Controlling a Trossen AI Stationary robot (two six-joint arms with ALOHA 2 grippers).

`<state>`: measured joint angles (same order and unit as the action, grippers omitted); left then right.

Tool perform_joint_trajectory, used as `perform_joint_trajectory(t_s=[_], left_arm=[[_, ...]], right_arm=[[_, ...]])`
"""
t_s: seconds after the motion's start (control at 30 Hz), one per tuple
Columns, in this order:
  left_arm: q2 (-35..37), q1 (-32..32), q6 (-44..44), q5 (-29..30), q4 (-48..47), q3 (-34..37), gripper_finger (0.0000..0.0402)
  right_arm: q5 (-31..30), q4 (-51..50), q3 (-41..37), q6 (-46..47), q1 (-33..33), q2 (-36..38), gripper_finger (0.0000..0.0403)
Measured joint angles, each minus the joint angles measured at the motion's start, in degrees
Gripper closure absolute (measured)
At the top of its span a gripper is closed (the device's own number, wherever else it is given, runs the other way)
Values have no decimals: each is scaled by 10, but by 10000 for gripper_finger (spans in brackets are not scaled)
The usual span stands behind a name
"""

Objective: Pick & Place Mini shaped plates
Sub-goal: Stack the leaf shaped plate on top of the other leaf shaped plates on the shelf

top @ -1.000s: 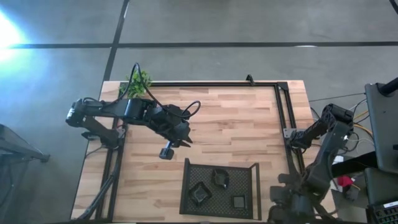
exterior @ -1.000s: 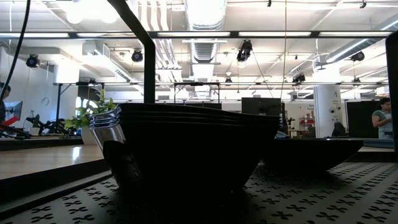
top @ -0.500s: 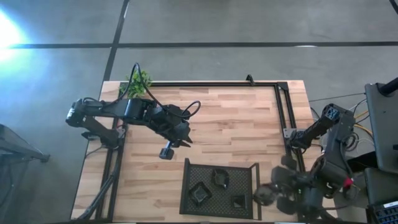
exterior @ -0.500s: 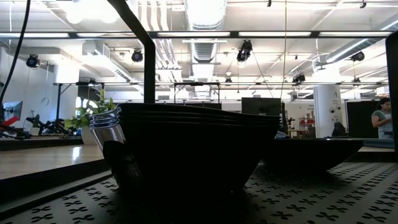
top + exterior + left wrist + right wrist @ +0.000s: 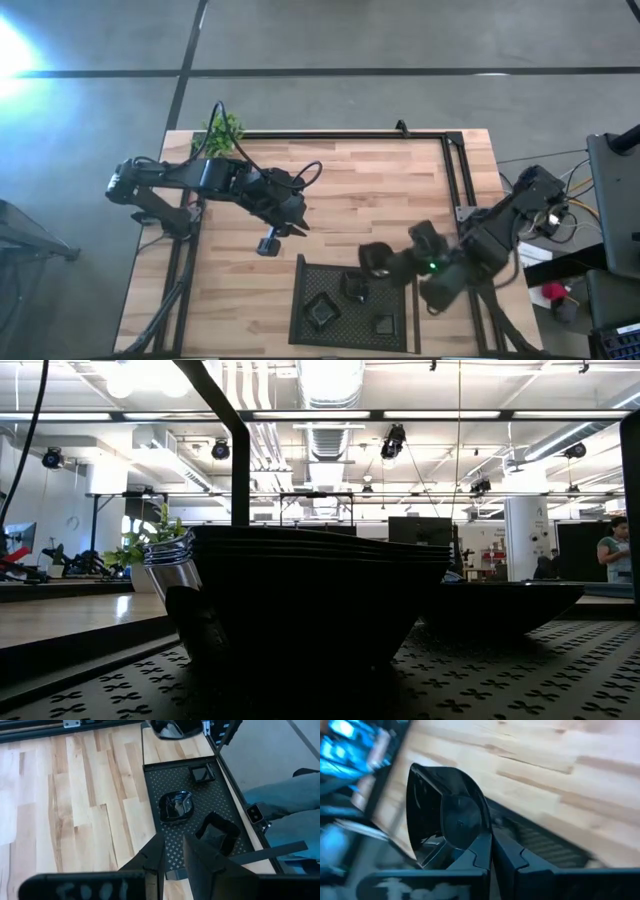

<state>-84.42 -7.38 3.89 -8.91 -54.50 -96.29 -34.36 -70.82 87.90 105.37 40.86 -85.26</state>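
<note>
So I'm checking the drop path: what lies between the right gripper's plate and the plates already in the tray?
In the high view, the right gripper carries a mini plate over the tray's far rim; only bare mesh separates it from the nearest plate.

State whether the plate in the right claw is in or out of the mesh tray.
Out: the right claw, shut on the plate, holds it above the tray's top edge.

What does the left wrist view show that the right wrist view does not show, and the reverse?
Only the left wrist view shows three mini plates lying in the mesh tray, and the empty left gripper. Only the right wrist view shows the right gripper shut on a mini plate by its rim. Both show the wooden table and the tray.
</note>
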Motion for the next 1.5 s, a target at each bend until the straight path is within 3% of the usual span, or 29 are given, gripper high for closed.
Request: perform_joint_trajectory(t_s=[0.2,0.43,0.63,1.17,1.37,1.5], left_arm=[[0,0,-11,0,0,0,339],[7,0,-13,0,-6,0,339],[11,0,-8,0,-6,0,339],[11,0,-7,0,-7,0,339],[11,0,-7,0,-6,0,339],[11,0,-7,0,-6,0,339]], right_arm=[[1,105,0,28,-40,-14,394],[44,111,0,72,-59,-54,394],[104,111,1,-21,-88,-77,394],[331,78,6,-872,-201,-83,394],[416,63,6,-1113,-263,-84,394],[423,63,3,-1253,-289,-87,394]])
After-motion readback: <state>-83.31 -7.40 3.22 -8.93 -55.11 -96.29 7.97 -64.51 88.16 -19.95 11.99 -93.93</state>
